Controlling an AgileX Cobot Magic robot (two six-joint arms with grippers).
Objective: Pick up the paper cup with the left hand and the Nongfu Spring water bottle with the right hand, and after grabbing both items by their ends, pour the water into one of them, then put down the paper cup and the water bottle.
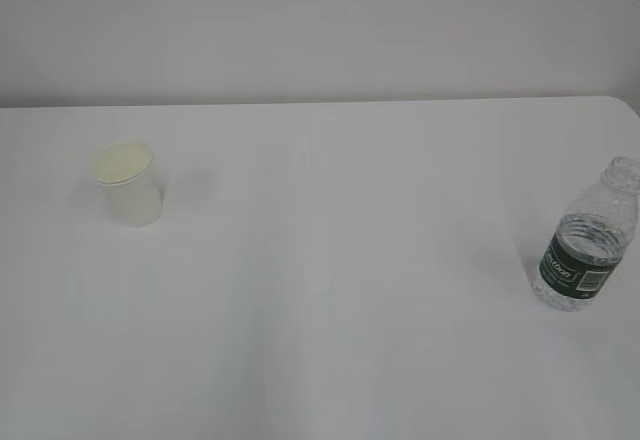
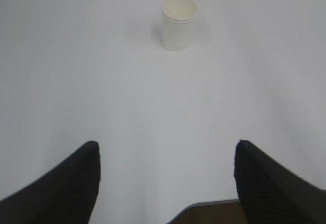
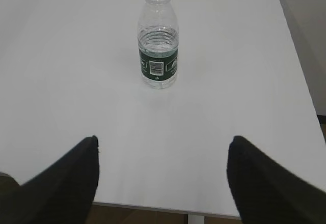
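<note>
Both grippers stood wide open and empty — cup and bottle untouched, well apart.
The paper cup (image 2: 179, 22) stood at twelve o'clock from the left hand (image 2: 165, 178), light and crushable, best held low; the Nongfu Spring water bottle (image 3: 158, 40) stood likewise ahead of the right hand (image 3: 163, 175) — slippery, capless, thin-walled.

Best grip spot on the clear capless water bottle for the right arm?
Take the small clear ribbed plastic bottle around its dark green label band, coming in level from the near side, where the open right tool already faces it. It stands upright and capless with water inside, so a side grip on the straight midsection keeps it vertical; the neck narrows and looks likelier to slip.
</note>
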